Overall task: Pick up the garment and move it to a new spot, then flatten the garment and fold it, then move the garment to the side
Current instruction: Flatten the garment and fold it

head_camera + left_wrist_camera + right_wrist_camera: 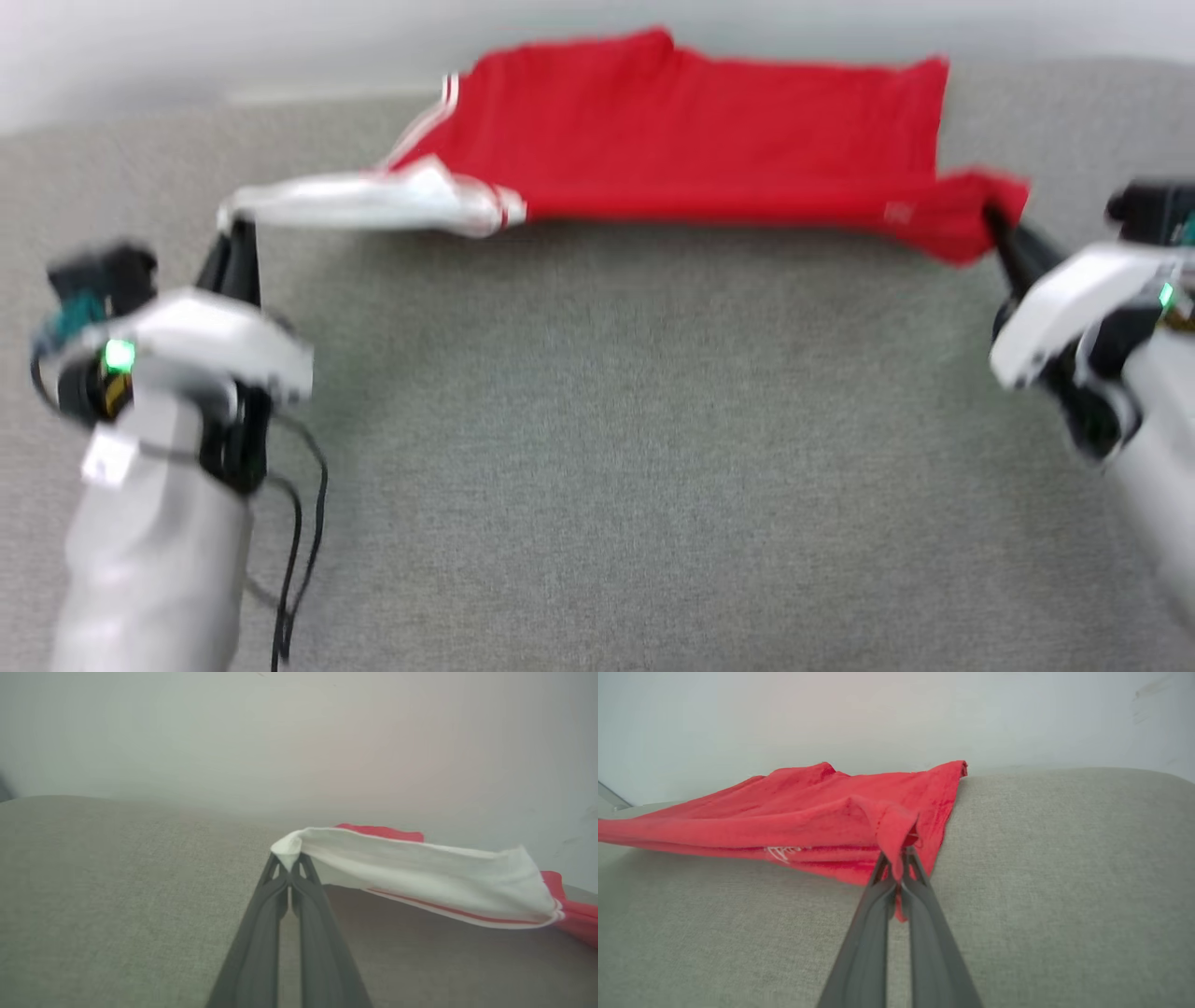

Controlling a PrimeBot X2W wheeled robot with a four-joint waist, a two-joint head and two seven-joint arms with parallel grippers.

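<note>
Head view first: where is the garment (691, 131) for us?

— It lies across the far part of the grey surface (597, 448), close to the pale wall (140, 47). The red side that faces up has a small white mark near its right end. Its far part rests on the surface, and its near edge is raised and stretched into a line from end to end.

What does the left gripper (290, 864) do?

— In the left wrist view its two fingers (257, 933) are pressed together on the very tip of the white sleeve (420, 872). Only a small bit of cloth is between them.

And the right gripper (900, 858)?

— In the right wrist view it pinches a fold of red cloth at the other end of the garment, fingers together too.

Why do we hold it so, well apart?

— We think it is for the flattening. Two grips at opposite ends keep the near edge tight, so wrinkles are pulled out, while the far part can drag on the surface and spread.

What could go wrong?

— The bite on the sleeve is small; if we pull more, it may slip out. The head view is blurred, so fine wrinkles we cannot judge.
</note>
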